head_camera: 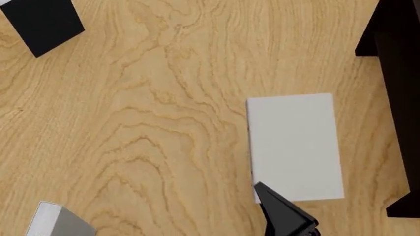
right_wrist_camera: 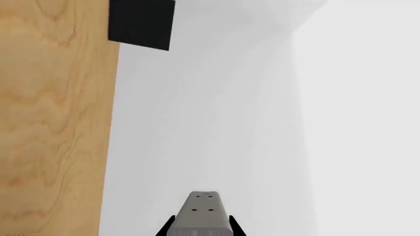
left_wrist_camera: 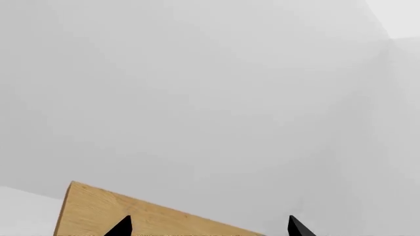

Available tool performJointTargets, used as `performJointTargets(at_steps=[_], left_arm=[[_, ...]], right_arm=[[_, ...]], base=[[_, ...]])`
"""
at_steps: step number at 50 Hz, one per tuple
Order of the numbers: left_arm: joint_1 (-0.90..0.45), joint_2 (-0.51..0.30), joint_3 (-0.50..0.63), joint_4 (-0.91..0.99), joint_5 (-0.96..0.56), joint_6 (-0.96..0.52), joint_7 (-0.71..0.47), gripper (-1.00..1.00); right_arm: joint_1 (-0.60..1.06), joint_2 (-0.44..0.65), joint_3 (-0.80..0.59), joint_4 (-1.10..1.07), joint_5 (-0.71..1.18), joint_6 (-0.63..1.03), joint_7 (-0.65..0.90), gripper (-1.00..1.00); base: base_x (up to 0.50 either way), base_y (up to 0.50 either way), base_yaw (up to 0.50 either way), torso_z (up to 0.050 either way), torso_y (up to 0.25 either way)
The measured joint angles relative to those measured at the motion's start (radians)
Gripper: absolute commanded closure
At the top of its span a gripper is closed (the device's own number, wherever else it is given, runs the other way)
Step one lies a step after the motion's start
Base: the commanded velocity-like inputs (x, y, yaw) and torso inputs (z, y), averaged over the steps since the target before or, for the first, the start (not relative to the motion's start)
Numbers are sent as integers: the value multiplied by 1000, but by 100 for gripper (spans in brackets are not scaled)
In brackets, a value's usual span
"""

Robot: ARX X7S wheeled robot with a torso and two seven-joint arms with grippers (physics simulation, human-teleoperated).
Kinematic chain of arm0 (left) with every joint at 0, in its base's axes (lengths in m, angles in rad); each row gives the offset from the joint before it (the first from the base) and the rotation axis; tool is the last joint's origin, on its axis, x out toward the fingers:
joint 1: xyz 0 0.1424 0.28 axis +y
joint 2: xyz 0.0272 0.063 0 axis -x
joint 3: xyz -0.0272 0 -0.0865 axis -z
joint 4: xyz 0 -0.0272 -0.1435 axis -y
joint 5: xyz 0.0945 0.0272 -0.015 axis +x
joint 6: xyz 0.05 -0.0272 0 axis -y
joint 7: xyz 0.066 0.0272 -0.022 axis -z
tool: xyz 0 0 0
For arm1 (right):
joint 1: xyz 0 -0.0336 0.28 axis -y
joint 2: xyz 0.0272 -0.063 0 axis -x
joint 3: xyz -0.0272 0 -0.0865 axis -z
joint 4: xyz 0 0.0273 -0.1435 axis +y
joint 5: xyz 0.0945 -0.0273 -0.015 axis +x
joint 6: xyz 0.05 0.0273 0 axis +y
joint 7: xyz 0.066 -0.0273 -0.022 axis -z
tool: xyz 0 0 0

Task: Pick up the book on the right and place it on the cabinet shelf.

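In the left wrist view, the left claw (left_wrist_camera: pixel 208 228) shows only two dark fingertips, standing well apart, so it is open and holds nothing. It looks past a corner of the wooden surface (left_wrist_camera: pixel 92 211), I think because this arm is parked and waiting.

In the head view, the book (head_camera: pixel 295 146) lies flat on the surface, close to the cabinet shelf (head_camera: pixel 397 73) at the right. Its long axis runs away from the robot, with the spine side probably at the left. The right claw (head_camera: pixel 282 214) reaches its near corner; whether it grips I cannot tell.

In the right wrist view, a grey part (maybe the claw's finger) points along the surface edge, and a black object (right_wrist_camera: pixel 141 23) sits far off.
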Motion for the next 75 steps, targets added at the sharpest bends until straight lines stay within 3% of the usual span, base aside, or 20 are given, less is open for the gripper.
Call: performJointTargets(at_steps=[16, 36, 48, 75], left_arm=[[-8, -4, 9, -5, -4, -8, 7, -100], [-13, -8, 12, -8, 1, -18, 6, -100], [-15, -8, 13, -9, 5, -21, 5, -100], [-22, -9, 19, -11, 19, -29, -1, -100]], right_arm=[[105, 35, 24, -152, 2, 121, -138, 100], [188, 107, 57, -318, -26, 249, -185, 100], [194, 130, 71, -334, -19, 234, -195, 100], [194, 184, 145, -341, 130, 28, -284, 100]], base=[[2, 1, 4, 0, 0], [0, 0, 0, 0, 0], [0, 0, 0, 0, 1], [0, 0, 0, 0, 2]])
